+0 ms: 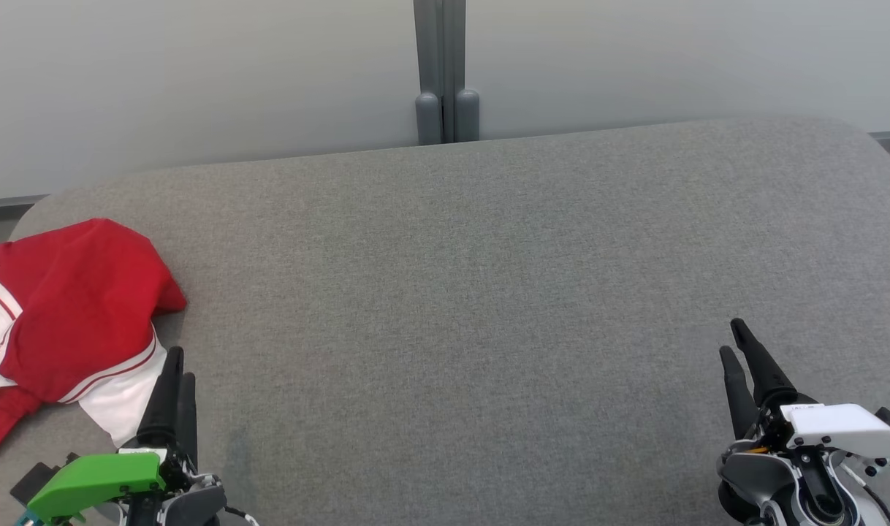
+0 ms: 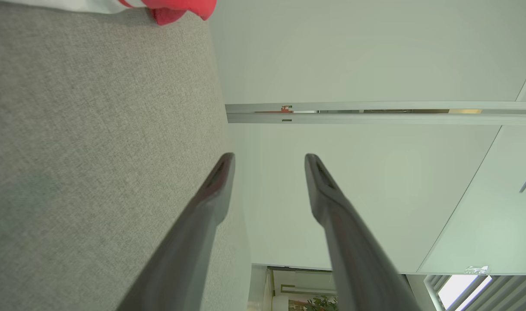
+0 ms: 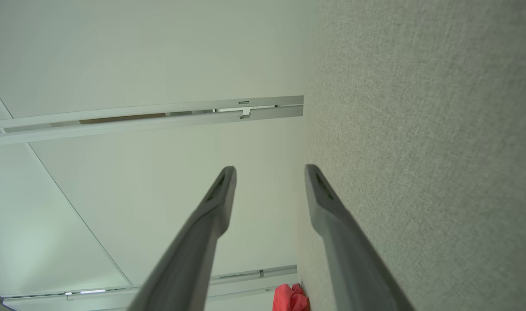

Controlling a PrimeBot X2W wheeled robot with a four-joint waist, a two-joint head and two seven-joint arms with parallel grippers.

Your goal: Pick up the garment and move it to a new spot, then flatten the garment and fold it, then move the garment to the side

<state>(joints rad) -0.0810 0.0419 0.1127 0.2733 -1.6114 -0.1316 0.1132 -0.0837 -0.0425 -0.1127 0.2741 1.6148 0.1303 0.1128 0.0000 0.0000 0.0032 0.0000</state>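
Right, quick status. The garment, red with white panels and striped trim, lies bunched at the far-left end of the grey padded surface, part of it running out of the head view's left edge. It looks neither flat nor folded to me, so I read this as step one, with the pick-up not yet done.

The left gripper, green housing, sits at the near left with its fingertips just beside the garment's white near corner. Can't tell if they touch. Its wrist view shows the two fingers spread with nothing between them. The right gripper, white housing, is at the near right, well apart from the garment, with its fingers likewise parted and empty.

Handling, my guess:
- Light, soft, zero stiffness. It'll drape and sag from whatever point gets pinched.
- Layers may slide over each other.
- Cloth on a cloth surface, so expect drag if it's pulled rather than lifted.
- Not fragile.

Where to grab:
- The white corner nearest the left fingers is the closest handle.
- The striped band gives a defined edge to pinch.
- I'd avoid the red hump in the middle. That lifts a wad and makes flattening harder.
- The wide stretch of surface to the right looks like the obvious new spot.
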